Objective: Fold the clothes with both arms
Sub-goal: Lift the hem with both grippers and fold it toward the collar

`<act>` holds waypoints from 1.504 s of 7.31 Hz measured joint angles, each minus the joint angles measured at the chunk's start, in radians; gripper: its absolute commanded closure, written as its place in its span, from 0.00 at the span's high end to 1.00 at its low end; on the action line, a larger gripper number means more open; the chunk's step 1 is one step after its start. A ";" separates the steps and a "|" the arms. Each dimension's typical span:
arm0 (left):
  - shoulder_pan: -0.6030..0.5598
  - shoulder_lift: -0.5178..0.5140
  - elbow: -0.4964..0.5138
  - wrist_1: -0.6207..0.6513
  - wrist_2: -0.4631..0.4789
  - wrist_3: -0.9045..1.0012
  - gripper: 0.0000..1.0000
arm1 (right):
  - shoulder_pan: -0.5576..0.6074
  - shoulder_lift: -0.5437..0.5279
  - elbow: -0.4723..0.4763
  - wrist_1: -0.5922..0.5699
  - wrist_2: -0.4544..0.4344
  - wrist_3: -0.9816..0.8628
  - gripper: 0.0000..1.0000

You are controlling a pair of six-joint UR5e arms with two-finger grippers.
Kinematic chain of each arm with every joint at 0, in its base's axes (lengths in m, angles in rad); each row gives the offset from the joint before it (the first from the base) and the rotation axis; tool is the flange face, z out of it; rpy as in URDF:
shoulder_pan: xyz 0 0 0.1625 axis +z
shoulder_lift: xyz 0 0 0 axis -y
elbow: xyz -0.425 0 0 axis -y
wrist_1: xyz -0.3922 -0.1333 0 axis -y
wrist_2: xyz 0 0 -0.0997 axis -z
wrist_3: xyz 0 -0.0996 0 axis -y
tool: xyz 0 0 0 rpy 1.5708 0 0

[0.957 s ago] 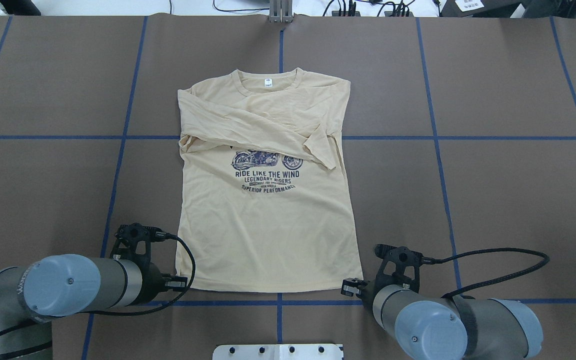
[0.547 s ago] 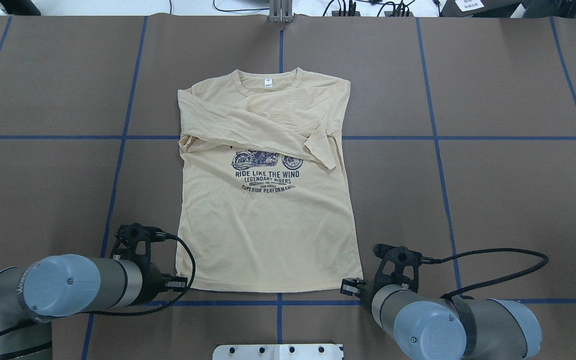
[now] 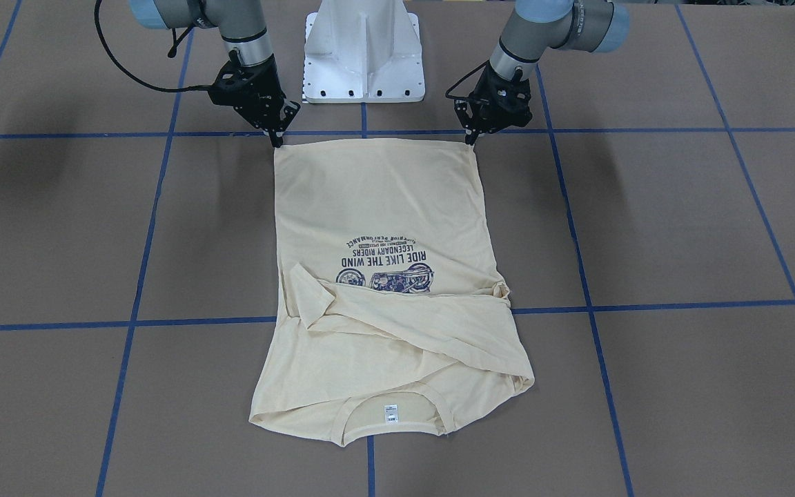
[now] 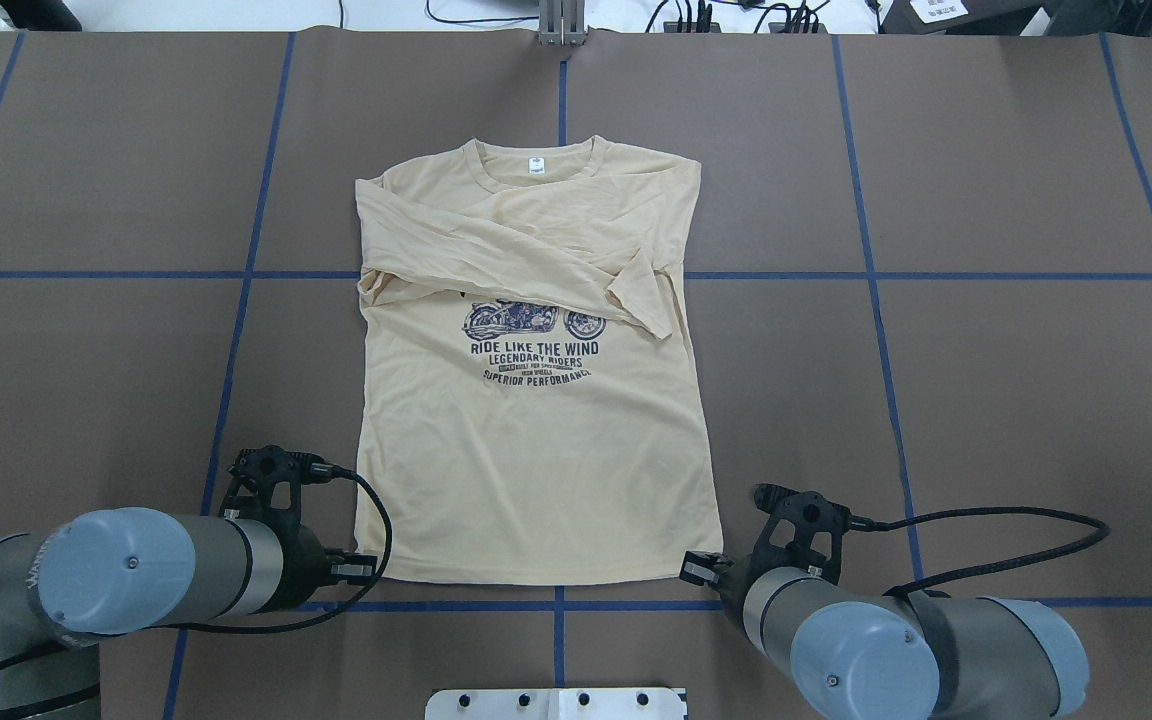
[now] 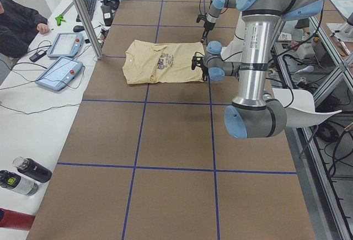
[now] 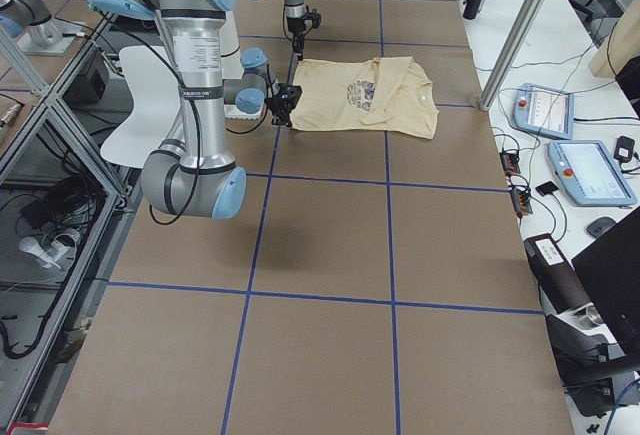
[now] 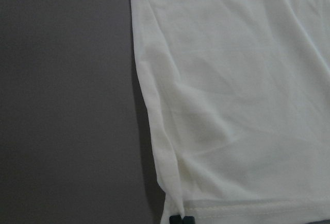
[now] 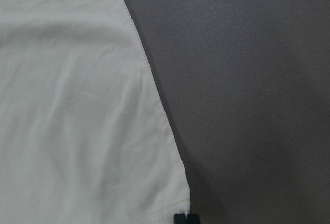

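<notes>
Nearest the base: left gripper [image 4: 364, 568] low at the near-left hem corner of the T-shirt [image 4: 536, 470], fingers drawn narrow and pinched on the cloth. The wrist view catches only the black fingertips [image 7: 181, 219]; the rest is cut off at the frame edge. Right gripper [image 4: 694, 570] likewise at the near-right corner, fingers narrow on the hem, fingertips [image 8: 185, 218] barely in frame.

Overhead, the left arm [image 4: 136, 575] and right arm [image 4: 866, 650] cover most of their grippers.

T-shirt lies flat, face up, on the brown table [image 4: 986, 400], hem toward the robot.

Mid-shirt: navy print [image 4: 534, 350], its top hidden under sleeves [image 4: 496, 250] folded across the chest.

Farthest: collar [image 4: 481, 178], white neck label [image 4: 536, 166], lettering too small to read.
</notes>
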 measured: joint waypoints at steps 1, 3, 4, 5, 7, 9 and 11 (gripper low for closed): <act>-0.005 0.009 -0.047 0.001 -0.045 0.000 0.00 | 0.008 -0.007 0.063 -0.006 0.004 0.005 0.00; -0.012 0.056 -0.208 0.010 -0.160 -0.001 0.00 | 0.024 -0.033 0.256 -0.107 0.053 0.007 0.00; -0.014 0.083 -0.320 0.048 -0.224 -0.006 0.00 | 0.034 -0.034 0.383 -0.216 0.114 0.008 0.00; -0.017 0.091 -0.442 0.136 -0.289 -0.008 0.00 | 0.052 -0.029 0.502 -0.324 0.181 0.008 0.00; -0.063 0.047 -0.542 0.297 -0.365 -0.006 0.00 | 0.107 0.006 0.572 -0.420 0.281 0.006 0.00; -0.149 -0.043 -0.402 0.335 -0.345 0.002 0.00 | 0.172 0.130 0.415 -0.429 0.294 -0.003 0.00; -0.218 -0.156 -0.213 0.340 -0.249 0.010 0.00 | 0.258 0.242 0.222 -0.383 0.271 -0.062 0.00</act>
